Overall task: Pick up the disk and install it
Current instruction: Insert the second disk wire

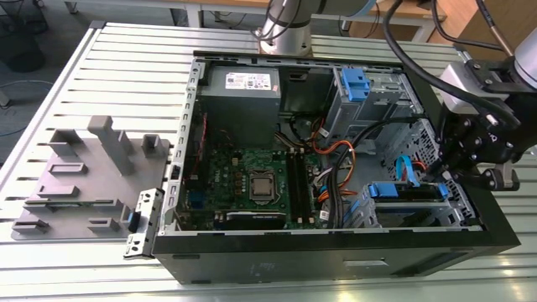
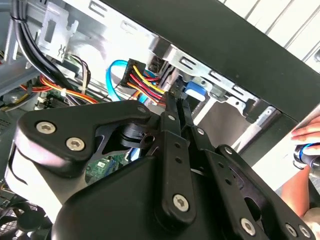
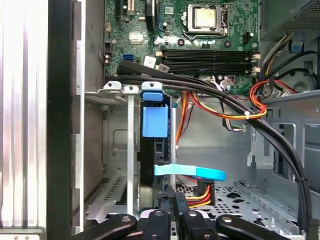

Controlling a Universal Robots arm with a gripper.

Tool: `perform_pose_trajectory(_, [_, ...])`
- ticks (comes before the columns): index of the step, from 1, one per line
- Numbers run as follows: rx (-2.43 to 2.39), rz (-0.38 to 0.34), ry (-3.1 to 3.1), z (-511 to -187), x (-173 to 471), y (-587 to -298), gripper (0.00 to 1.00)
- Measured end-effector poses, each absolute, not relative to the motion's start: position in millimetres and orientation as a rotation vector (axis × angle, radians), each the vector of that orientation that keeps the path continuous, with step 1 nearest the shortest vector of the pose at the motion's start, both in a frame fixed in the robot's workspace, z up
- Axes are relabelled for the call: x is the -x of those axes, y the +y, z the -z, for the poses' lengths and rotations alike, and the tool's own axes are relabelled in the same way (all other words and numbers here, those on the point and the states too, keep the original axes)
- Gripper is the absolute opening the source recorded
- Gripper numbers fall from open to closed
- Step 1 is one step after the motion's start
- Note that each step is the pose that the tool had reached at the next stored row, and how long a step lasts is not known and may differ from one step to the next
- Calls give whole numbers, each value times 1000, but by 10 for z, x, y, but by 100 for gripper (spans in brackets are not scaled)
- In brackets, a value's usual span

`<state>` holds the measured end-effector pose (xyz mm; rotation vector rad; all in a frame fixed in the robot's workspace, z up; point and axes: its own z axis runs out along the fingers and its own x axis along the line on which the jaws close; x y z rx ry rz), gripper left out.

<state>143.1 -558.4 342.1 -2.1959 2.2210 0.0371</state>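
Nearest the wrist cameras, the gripper (image 2: pixel 173 100) had its two slim fingers drawn together with nothing visible between them. The tips pointed into the lower front corner of the computer case (image 1: pixel 336 255). I judged that this closed, narrow shape suited the tight gap there, letting the tips reach or press rather than grasp.

Just beyond them, the disk (image 3: pixel 153 150) stood on edge in the drive bay (image 3: pixel 129 150). Its blue carrier handle faced the open side of the case, so it looked seated between the bay's metal rails rather than carried. A light-blue data cable (image 3: pixel 190 173) and a power connector (image 3: pixel 202 192) with red, yellow and black wires lay close to the fingertips beside the disk. Whether either was plugged in, I could not tell.

Farther in, the motherboard (image 3: pixel 200 55) lay flat on the case floor. At the far end sat the grey power-supply box (image 1: pixel 243 85) and the drive cage with a blue latch (image 1: pixel 356 85). A person's hand (image 2: pixel 305 145) showed just outside the case wall.
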Motion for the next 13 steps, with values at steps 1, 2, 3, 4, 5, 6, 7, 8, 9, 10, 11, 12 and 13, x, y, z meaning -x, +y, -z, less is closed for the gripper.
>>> perform_pose_trajectory(1, [2196,-37,2221,-3420,-1429,-5600,16])
perform_pose_trajectory(2, [2196,-37,2221,-3421,-1427,-5611,16])
perform_pose_trajectory(3, [2196,-37,2221,-3421,-1423,-5619,16])
perform_pose_trajectory(4, [2195,-36,2221,-3422,-1417,-5624,16])
perform_pose_trajectory(5, [2195,-36,2220,-3421,-1411,-5626,16])
perform_pose_trajectory(6, [2195,-36,2220,-3421,-1407,-5631,16])
perform_pose_trajectory(7, [2195,-36,2220,-3421,-1406,-5637,16])
perform_pose_trajectory(8, [2196,-36,2220,-3419,-1406,-5642,16])
perform_pose_trajectory(9, [2196,-36,2220,-3418,-1406,-5646,16])
perform_pose_trajectory(10, [2195,-36,2220,-3415,-1405,-5653,16])
perform_pose_trajectory(11, [2195,-36,2220,-3412,-1405,-5658,16])
perform_pose_trajectory(12, [2195,-36,2220,-3408,-1405,-5661,16])
perform_pose_trajectory(13, [2195,-36,2220,-3403,-1405,-5663,16])
